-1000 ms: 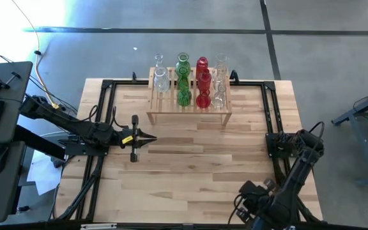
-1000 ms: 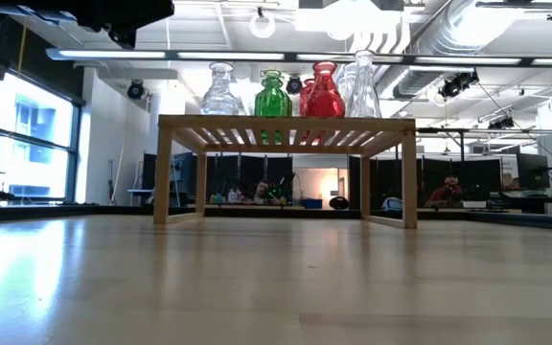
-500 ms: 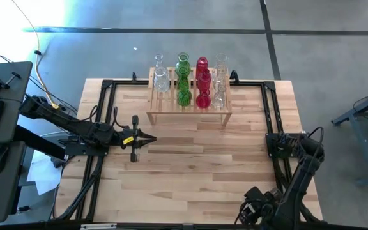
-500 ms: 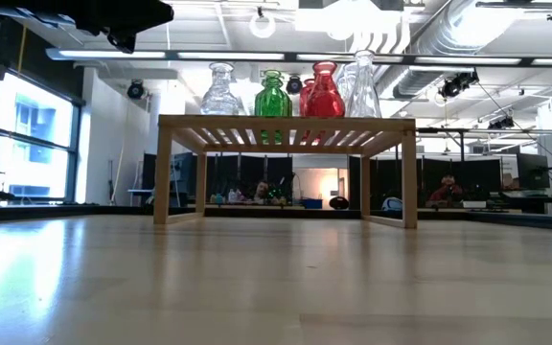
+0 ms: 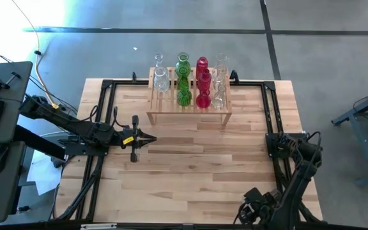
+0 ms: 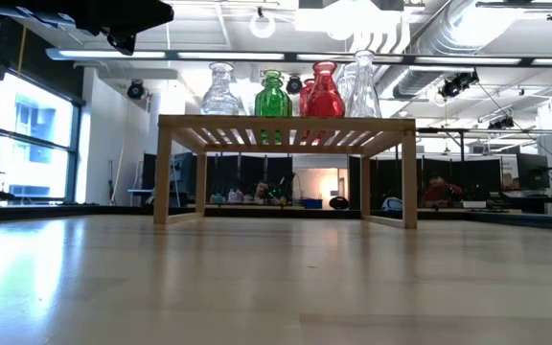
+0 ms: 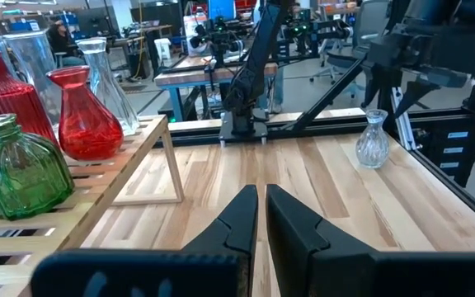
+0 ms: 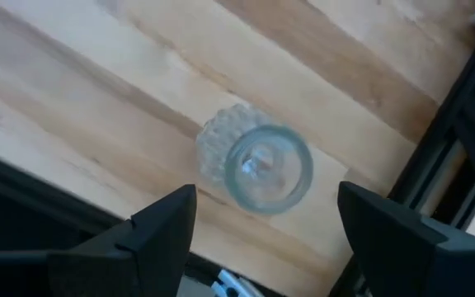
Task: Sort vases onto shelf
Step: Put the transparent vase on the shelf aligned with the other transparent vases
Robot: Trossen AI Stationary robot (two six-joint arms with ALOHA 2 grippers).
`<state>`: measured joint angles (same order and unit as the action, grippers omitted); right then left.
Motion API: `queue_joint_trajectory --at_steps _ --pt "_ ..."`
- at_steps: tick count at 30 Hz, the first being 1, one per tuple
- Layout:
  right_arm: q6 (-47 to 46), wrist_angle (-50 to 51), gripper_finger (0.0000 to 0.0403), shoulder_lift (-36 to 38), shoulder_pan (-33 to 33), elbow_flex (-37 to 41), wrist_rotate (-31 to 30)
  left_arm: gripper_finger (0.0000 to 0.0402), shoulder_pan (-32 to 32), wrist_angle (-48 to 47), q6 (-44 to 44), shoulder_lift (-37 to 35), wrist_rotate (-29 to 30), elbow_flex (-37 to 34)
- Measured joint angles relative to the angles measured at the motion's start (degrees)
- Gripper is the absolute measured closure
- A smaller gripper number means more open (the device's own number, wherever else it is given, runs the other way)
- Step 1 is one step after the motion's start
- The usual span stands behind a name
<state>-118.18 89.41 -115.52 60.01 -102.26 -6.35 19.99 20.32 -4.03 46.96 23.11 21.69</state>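
1. The right gripper (image 8: 258, 219), at the table's five o'clock, hung wide open straight above a clear vase (image 8: 254, 165), not touching it.
2. The left gripper (image 7: 261, 202), pinched shut and empty, waited at nine o'clock.
3. Descending off-centre could tip the vase.
4. Only the wrist views showed it; the overhead view showed the shelf (image 5: 189, 107) at twelve o'clock.

overhead, level, two wrist views

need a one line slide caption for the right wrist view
Right gripper, fingers open, looks straight down on a clear glass vase standing on the plank tabletop.
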Motion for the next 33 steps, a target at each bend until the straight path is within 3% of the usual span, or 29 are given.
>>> queue_joint_trajectory --at_steps 12,33 --pt "-0.5 0.6 0.0154 0.0 0.0 0.0 -2.6 0.0383 0.0 0.0 0.0 0.0 0.0 0.0" --pt "-0.1 0.6 0.0155 -1.6 -0.7 0.0 -1.1 0.0383 0.0 0.0 0.7 0.0 0.0 0.0"
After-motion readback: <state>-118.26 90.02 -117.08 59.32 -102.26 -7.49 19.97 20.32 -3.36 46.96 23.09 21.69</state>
